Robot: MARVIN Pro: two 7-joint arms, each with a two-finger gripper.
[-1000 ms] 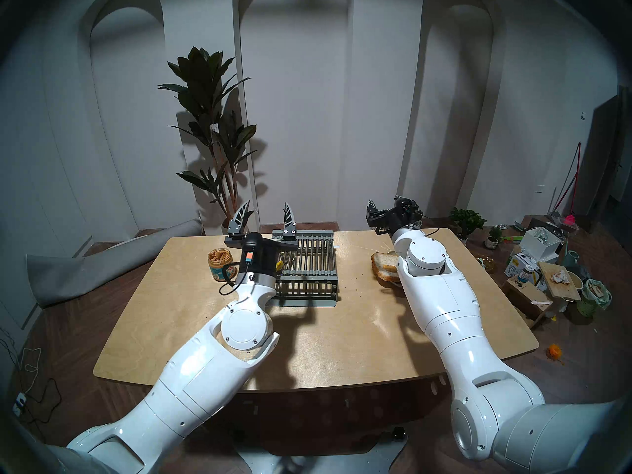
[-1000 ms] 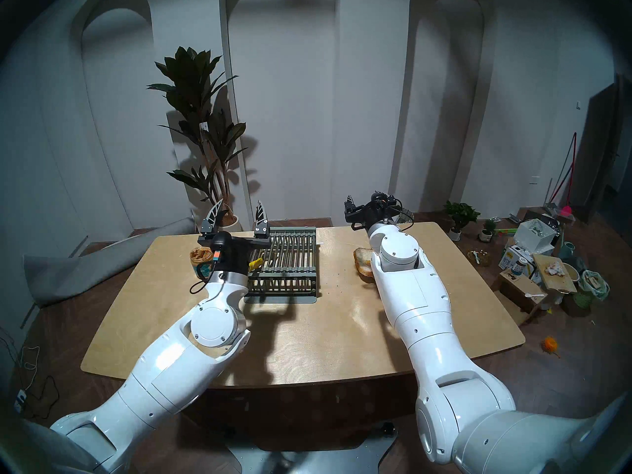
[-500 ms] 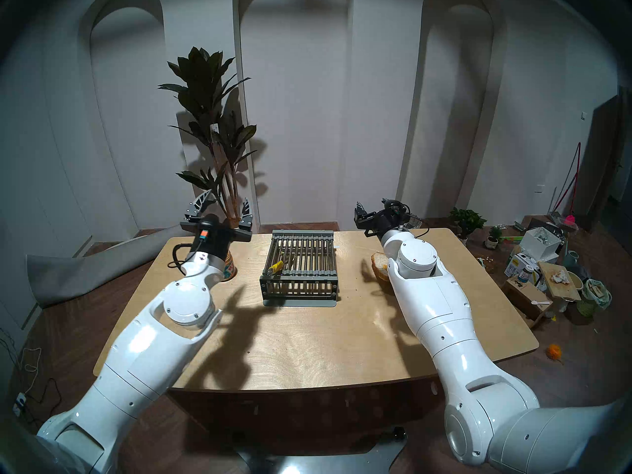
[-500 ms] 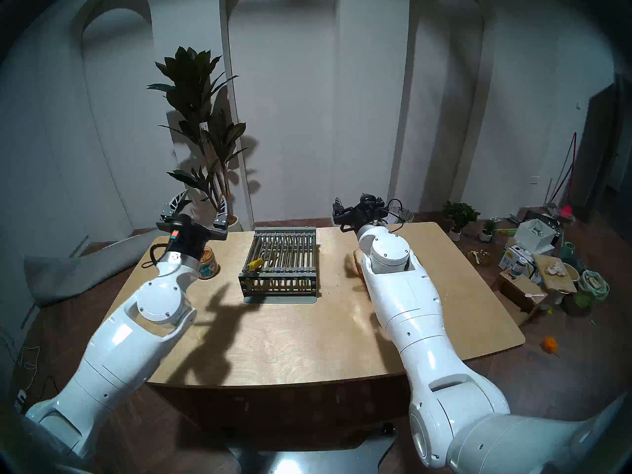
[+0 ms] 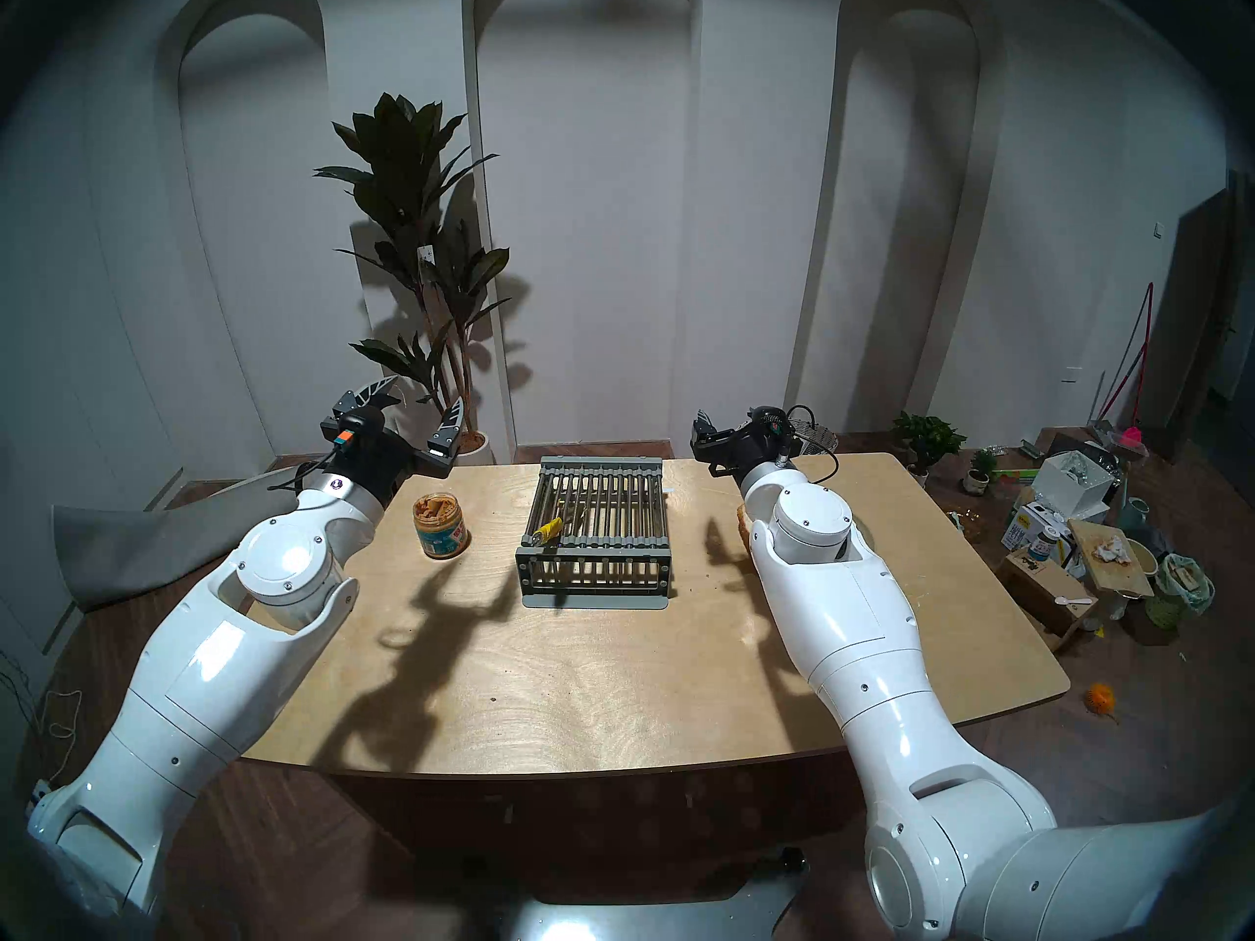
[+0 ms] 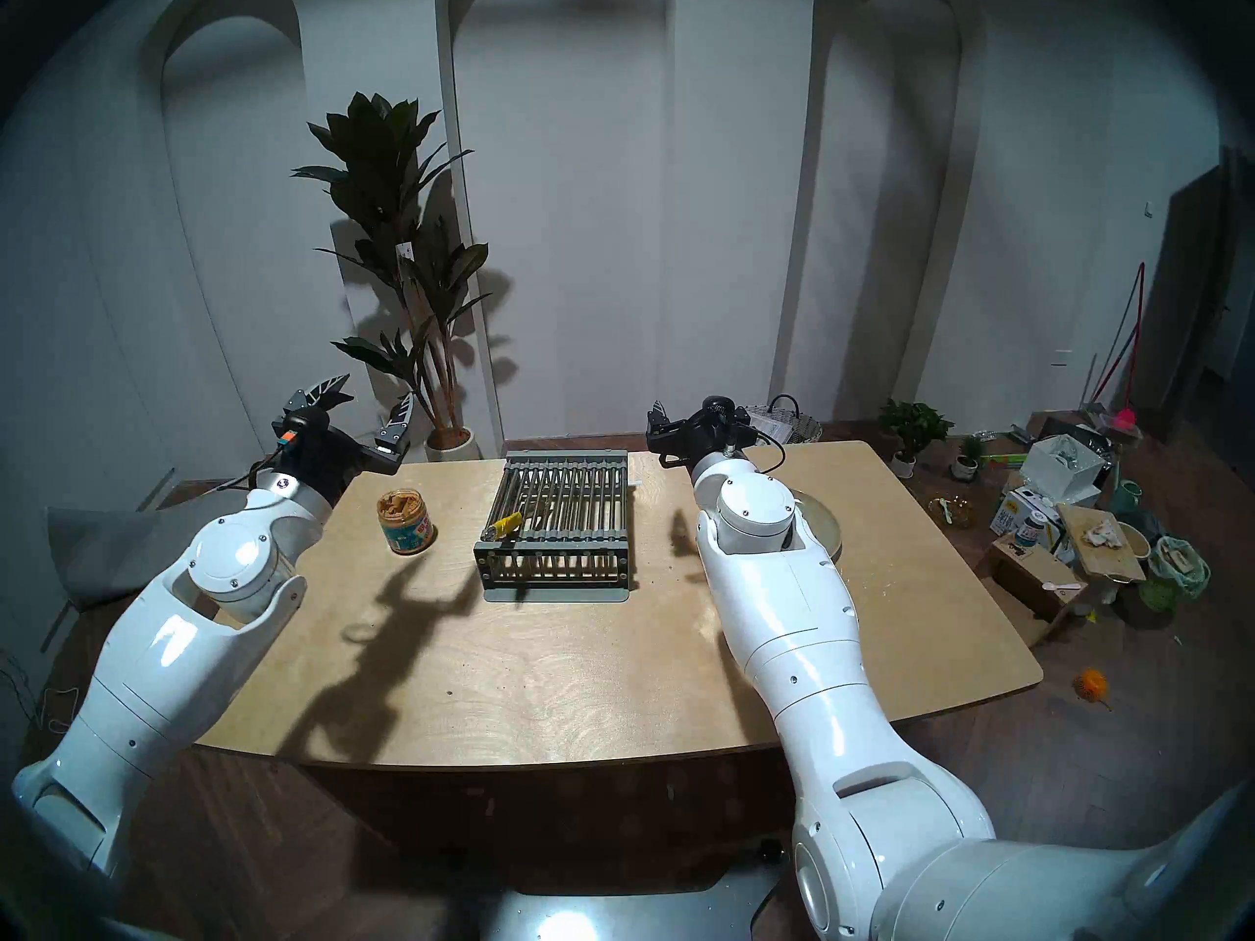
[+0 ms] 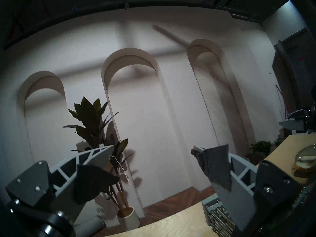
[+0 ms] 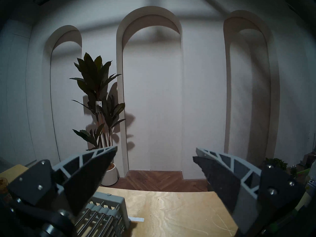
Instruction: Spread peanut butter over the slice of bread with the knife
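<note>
The peanut butter (image 5: 440, 525) sits in an uncapped glass jar on the table's left. The knife (image 5: 549, 529), with its yellow handle, lies on the grey slatted rack (image 5: 597, 532) at mid-table. My left gripper (image 5: 424, 396) hangs open and empty over the far left corner, behind the jar. My right gripper (image 5: 720, 423) hovers open and empty above the far edge, to the right of the rack. My right forearm hides nearly all of the slice of bread (image 5: 745, 522). In the left wrist view the bread (image 7: 303, 164) lies on the plate.
The olive-green plate (image 6: 825, 512) peeks out beside my right wrist. A tall potted plant (image 5: 421, 254) stands behind the table's far left. Boxes and clutter (image 5: 1073, 532) cover the floor to the right. A grey roll (image 5: 156, 546) lies on the floor to the left.
My left arm has swung left from above the rack to the far left corner, uncovering the jar and knife. My right arm has shifted left and now covers the bread.
</note>
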